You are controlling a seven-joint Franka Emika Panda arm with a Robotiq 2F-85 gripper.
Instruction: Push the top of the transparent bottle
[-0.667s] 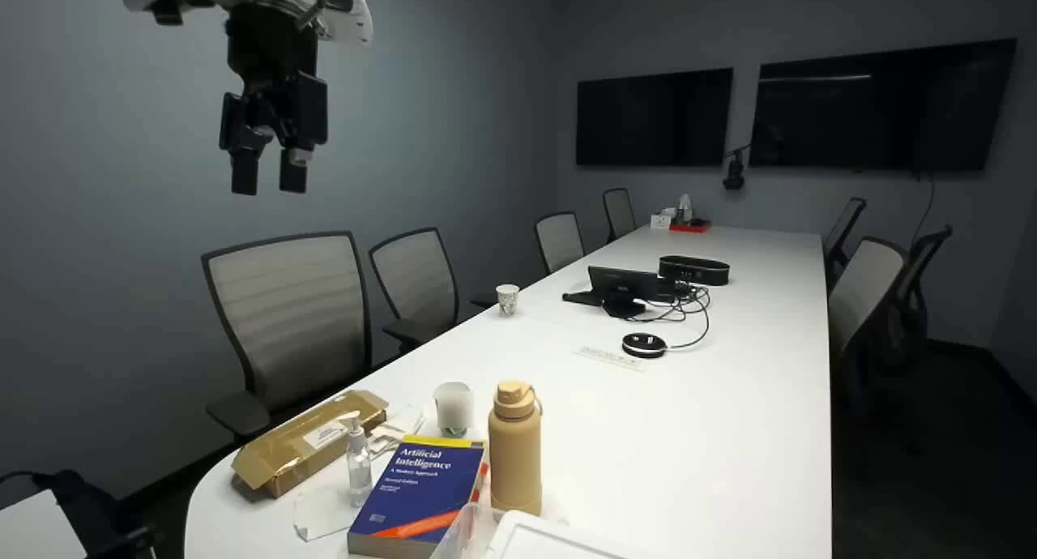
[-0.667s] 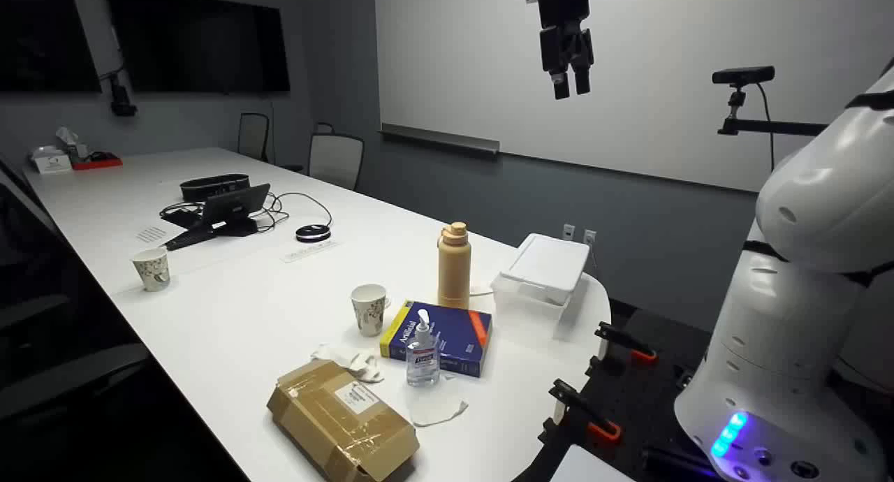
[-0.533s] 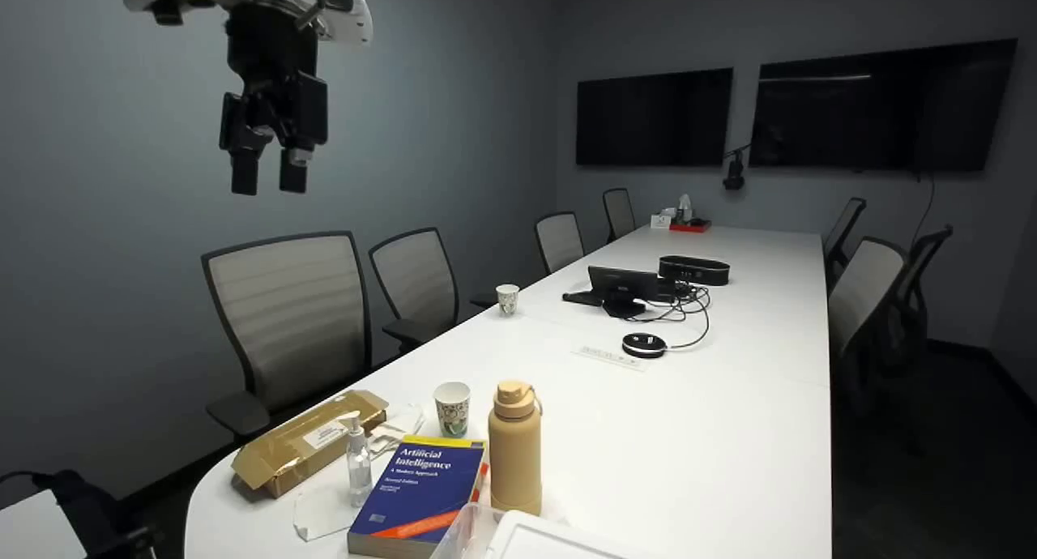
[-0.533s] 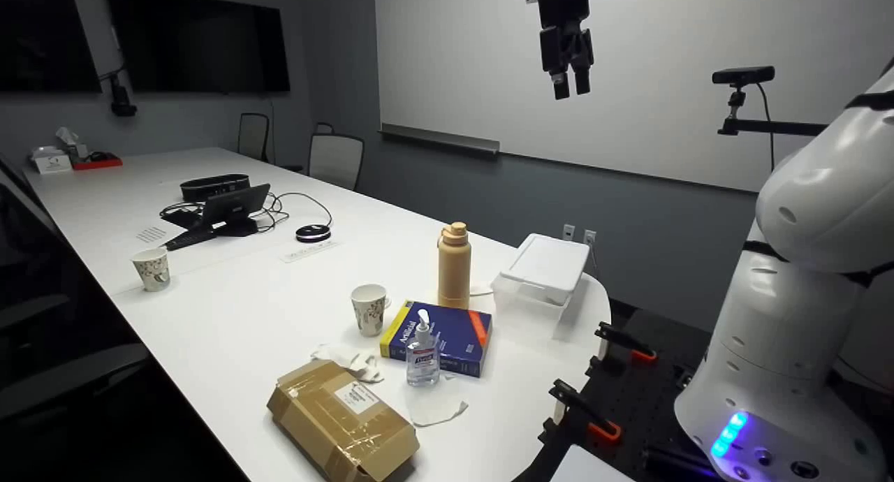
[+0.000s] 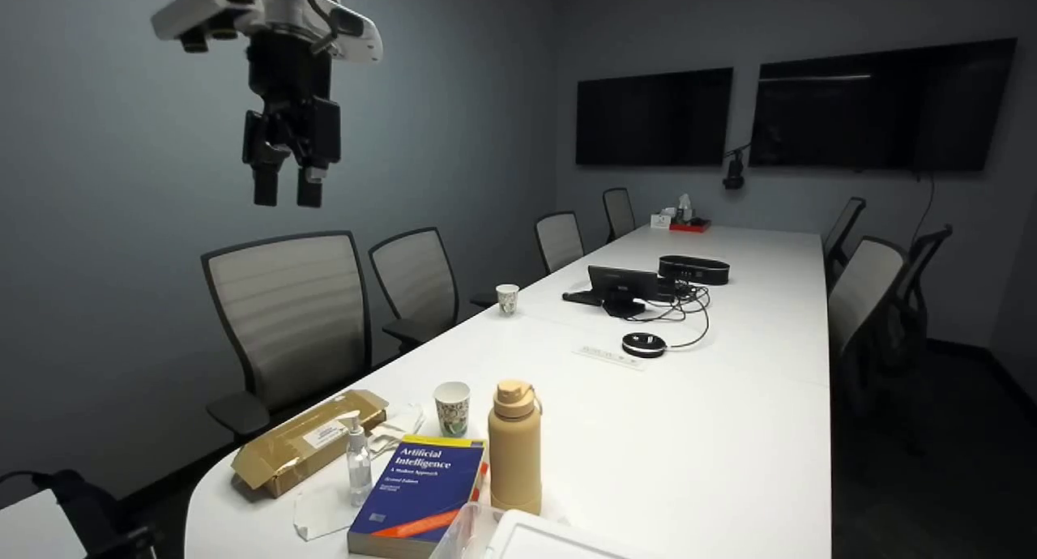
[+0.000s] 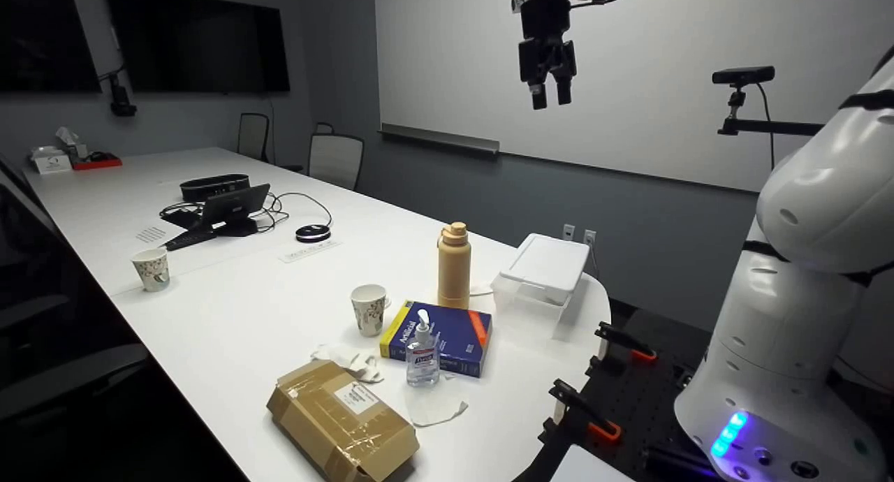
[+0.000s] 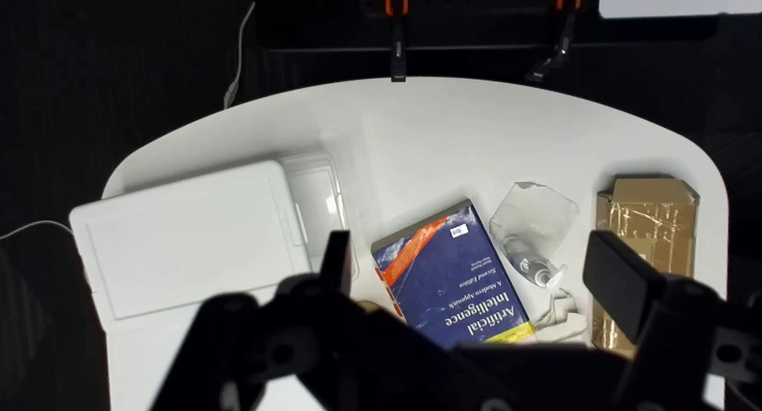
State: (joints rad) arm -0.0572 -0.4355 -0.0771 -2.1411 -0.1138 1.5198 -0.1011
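At left in an exterior view, the jaws are held high over the smooth white surface (image 5: 689, 445), spread wide, nothing gripped. Below, a taped cardboard box (image 5: 312, 444) is seen. Then the clear plastic bottle (image 5: 359, 471) is stood upright, long axis vertical, white pump (image 5: 352, 419) upward, between the box and a thick blue book (image 5: 423, 484). Farther right, a cylindrical tan flask (image 5: 515, 462) is placed.

Arm (image 6: 817, 209) held high, fingers (image 5: 309, 190) parted and pointing down.
In an exterior view the wrist (image 5: 285, 6) hangs at upper left, fingers near vertical; in an exterior view the base (image 6: 789, 402) stands at lower right, light strip (image 6: 730, 434) glowing blue. In the wrist view the fingers, blurred, lie well apart in the lower half.
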